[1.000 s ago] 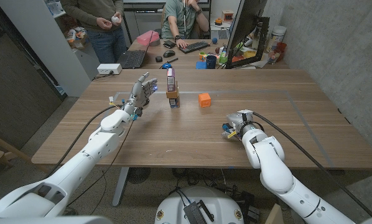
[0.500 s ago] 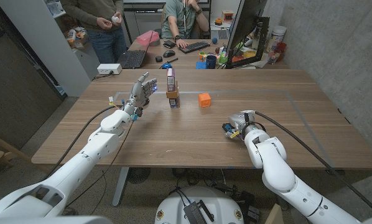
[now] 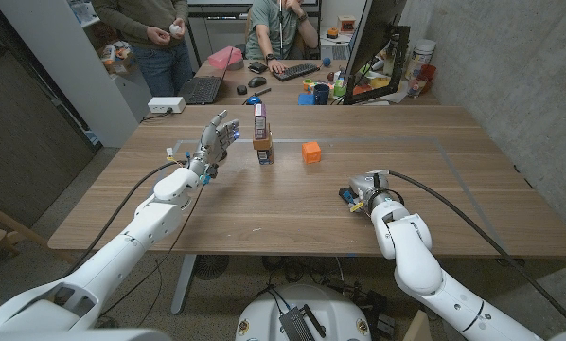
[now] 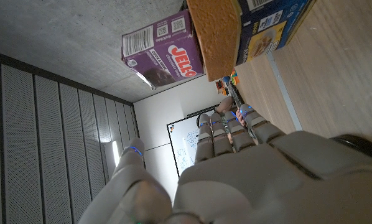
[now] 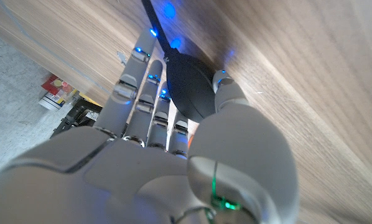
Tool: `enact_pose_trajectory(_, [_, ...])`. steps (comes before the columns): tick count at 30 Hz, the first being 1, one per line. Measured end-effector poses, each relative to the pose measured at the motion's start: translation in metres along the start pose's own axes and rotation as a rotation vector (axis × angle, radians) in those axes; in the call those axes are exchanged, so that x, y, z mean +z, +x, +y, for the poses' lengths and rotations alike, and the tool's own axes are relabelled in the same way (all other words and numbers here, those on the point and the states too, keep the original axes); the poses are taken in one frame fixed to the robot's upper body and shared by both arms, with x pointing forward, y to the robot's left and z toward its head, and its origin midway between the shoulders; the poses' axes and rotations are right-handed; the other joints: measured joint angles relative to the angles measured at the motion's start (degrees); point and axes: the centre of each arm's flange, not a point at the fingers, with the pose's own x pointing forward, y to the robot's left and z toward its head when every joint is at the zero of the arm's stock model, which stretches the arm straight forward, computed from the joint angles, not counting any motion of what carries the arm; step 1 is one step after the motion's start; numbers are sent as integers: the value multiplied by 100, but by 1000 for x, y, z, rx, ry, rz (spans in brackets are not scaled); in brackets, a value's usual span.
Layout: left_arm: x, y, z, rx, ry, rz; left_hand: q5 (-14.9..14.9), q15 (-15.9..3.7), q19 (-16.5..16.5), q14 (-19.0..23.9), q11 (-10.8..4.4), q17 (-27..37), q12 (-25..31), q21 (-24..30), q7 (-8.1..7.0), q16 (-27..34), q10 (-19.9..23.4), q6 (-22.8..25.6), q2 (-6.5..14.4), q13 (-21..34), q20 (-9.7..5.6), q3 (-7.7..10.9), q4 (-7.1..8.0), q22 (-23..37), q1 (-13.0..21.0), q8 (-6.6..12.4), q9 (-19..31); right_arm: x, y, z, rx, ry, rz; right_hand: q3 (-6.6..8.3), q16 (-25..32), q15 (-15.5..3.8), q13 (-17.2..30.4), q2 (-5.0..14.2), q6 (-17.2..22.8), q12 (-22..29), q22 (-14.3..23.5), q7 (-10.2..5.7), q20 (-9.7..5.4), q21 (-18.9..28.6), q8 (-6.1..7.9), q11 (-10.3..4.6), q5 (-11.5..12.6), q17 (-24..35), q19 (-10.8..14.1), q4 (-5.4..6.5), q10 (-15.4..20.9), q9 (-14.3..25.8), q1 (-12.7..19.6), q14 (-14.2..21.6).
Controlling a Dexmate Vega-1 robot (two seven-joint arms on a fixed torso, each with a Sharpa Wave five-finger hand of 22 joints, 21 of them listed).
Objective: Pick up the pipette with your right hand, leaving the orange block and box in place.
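The pipette's dark bulb [image 5: 189, 90] lies on the wood between the thumb and fingers [image 5: 142, 81] of my right hand [image 5: 173, 155], which pinches it; its thin stem runs away over the table. From the head view, my right hand [image 3: 368, 186] sits low on the table at the right with the pipette [image 3: 345, 196] poking out on its left. The orange block [image 3: 310, 152] stands behind it, apart. A purple box [image 3: 259, 120] stands upright on a brown box [image 3: 263, 149] near the table's middle. My left hand [image 3: 215, 137] is raised left of them, fingers spread, holding nothing.
The purple box [image 4: 164, 53] and the brown box [image 4: 214, 31] show close ahead of my left hand [image 4: 236, 168]. A white device [image 3: 166, 104], keyboards and clutter sit on the desks behind the table, where two people are. A monitor [image 3: 368, 43] stands at the back right.
My right hand has slid slightly to the right and toward the table's near edge, staying on the pipette. The left arm, box and orange block have not moved.
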Motion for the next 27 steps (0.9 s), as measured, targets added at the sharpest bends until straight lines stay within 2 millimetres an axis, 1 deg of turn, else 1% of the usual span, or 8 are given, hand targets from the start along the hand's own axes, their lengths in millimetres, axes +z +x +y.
enact_pose_trajectory(2, [0, 0, 0, 2, 0, 0, 0, 0, 0, 0, 0, 0, 0, 0, 0, 0, 0, 0, 0, 0, 0, 0, 0, 0, 0, 0, 0, 0, 0, 1, 0, 0, 0, 23, 54, -128, 84, 52, 157, 91, 2, -7, -90, 23, 108, -31, -22, 34, 90, 23, 146, 72, 52, 128])
enact_pose_trajectory(4, [0, 0, 0, 3, -1, 0, 0, 0, 0, 0, 0, 0, 0, 0, 0, 0, 0, 0, 0, 0, 0, 0, 0, 0, 0, 0, 0, 1, 0, 3, 4, -2, -2, 23, 60, -160, 138, 66, 231, 116, 4, -12, -144, 23, 157, -63, -22, 36, 144, 23, 198, 125, 65, 203])
enact_pose_trajectory(11, [0, -1, 0, 1, -3, -1, 0, 0, 0, 0, 0, 0, 0, 0, -21, 0, 0, 21, 0, 0, 0, 0, 0, 0, 0, 0, 0, 0, 0, 3, -12, 8, 5, 47, 60, -160, 259, 104, 234, 236, 4, -11, -150, 22, 263, -194, -66, 63, 150, 47, 389, 261, 104, 283])
enact_pose_trajectory(14, [0, -1, 0, 2, -4, 1, 0, 0, 0, 0, -21, 0, 0, 0, -21, 0, -21, 21, 0, 0, 0, 0, 0, 0, 0, 0, 0, -1, 0, 2, -15, 11, 13, 70, 60, -171, 299, 104, 324, 244, 4, -23, -172, 22, 326, -234, -110, 63, 172, 71, 433, 289, 104, 295])
enact_pose_trajectory(15, [-1, -1, 0, 3, -5, 3, 0, 0, 0, 0, -21, 0, 0, 0, -21, 0, -21, 21, 0, 0, 0, 0, 0, 0, 0, 0, 0, -1, -1, 2, -16, 11, 13, 70, 60, -181, 315, 104, 325, 249, 4, -23, -182, 22, 328, -225, -111, 63, 181, 71, 462, 309, 104, 304])
enact_pose_trajectory(17, [-1, -1, 0, 2, -6, 4, 0, 0, 0, 0, -21, 0, 0, 0, -20, 0, -21, 21, 0, 0, 0, 0, 0, 0, 0, 0, 0, -2, -1, 1, -17, 11, 13, 70, 60, -181, 323, 104, 398, 289, 3, -95, -181, 22, 328, -225, -111, 82, 181, 71, 462, 319, 104, 304])
enact_pose_trajectory(20, [-2, 0, 1, 2, -8, 6, 0, 0, 0, 0, -21, 0, 0, 0, -21, 0, -21, 20, 0, 0, 0, 0, 0, 0, 0, 0, 0, -2, -3, -2, -18, 12, 12, 70, 60, -181, 346, 104, 426, 289, 15, -123, -181, 22, 328, -225, -111, 90, 181, 71, 462, 346, 104, 304])
enact_pose_trajectory(27, [-4, 1, 1, 2, -13, 10, 0, 0, 0, 0, -21, 0, 0, 0, -20, 0, -21, 20, 0, 0, 0, 1, 1, 0, 0, 0, 0, -4, -7, -11, -29, 4, 15, 70, 60, -181, 417, 120, 423, 289, 26, -120, -204, 22, 328, -202, -151, 89, 157, 70, 438, 409, 121, 304])
